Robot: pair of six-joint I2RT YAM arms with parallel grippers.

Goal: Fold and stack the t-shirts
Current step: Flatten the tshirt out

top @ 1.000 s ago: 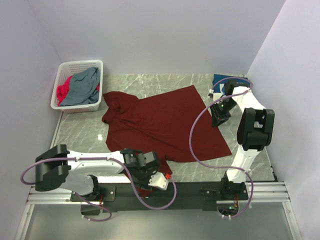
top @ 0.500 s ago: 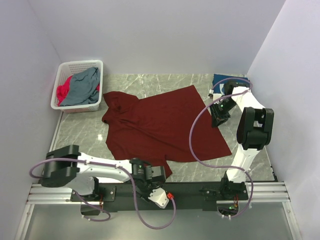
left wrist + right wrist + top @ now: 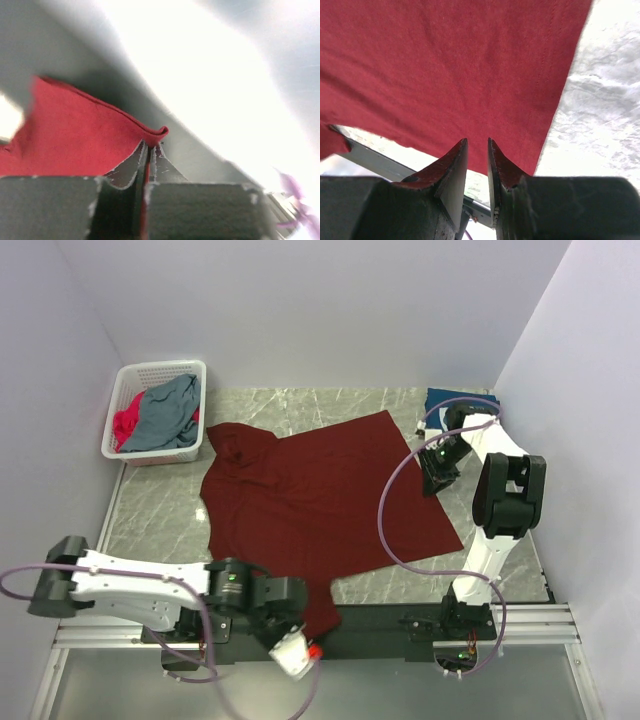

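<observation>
The maroon t-shirt lies spread flat across the marble table. Its near corner hangs over the table's front edge. My left gripper is shut on that corner. In the left wrist view the gripper pinches a folded hem of the red cloth. My right gripper hovers over the shirt's right edge. Its jaws stand narrowly open above the cloth, with nothing between them. A navy t-shirt lies at the back right, partly hidden behind the right arm.
A white lattice basket stands at the back left, holding a grey-blue shirt and a pink one. Walls close in on three sides. The black mounting rail runs along the near edge.
My left arm has swung back to the left, and its gripper has shut on the maroon shirt's near corner, dragging it over the front edge. The right arm has barely moved.
</observation>
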